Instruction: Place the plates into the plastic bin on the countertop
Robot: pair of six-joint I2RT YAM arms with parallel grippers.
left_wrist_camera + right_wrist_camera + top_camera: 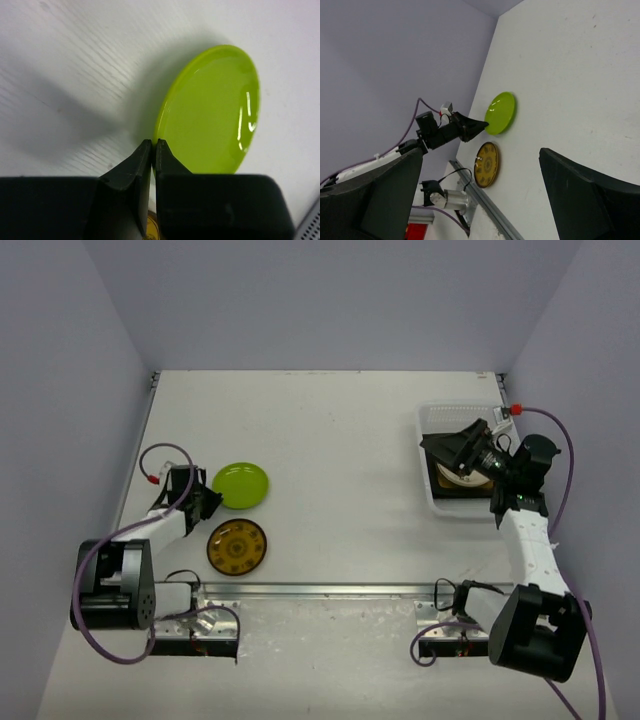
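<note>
From above, we see the left pincer at the left of the desk, its tips at the near-left rim of the lime green plate. Just nearer lies the amber patterned plate, flat on the desk and apart from the green one. The metal rail runs nearer still. At the far right stands the plastic bin. A round cream plate lies in it on top of a dark square one, and the right pincer hangs over the bin.

Through the left wrist camera, we find the two fingers pressed together, closed, with their tips right at the lime green plate's rim. We cannot tell whether that rim is nipped between them. The plate fills the right of this view, glossy, on the white desk.

Through the right wrist camera, the fingers stand wide apart, gripping nothing. Past them we make out the lime green plate, the amber patterned plate and the left pincer across the desk.
</note>
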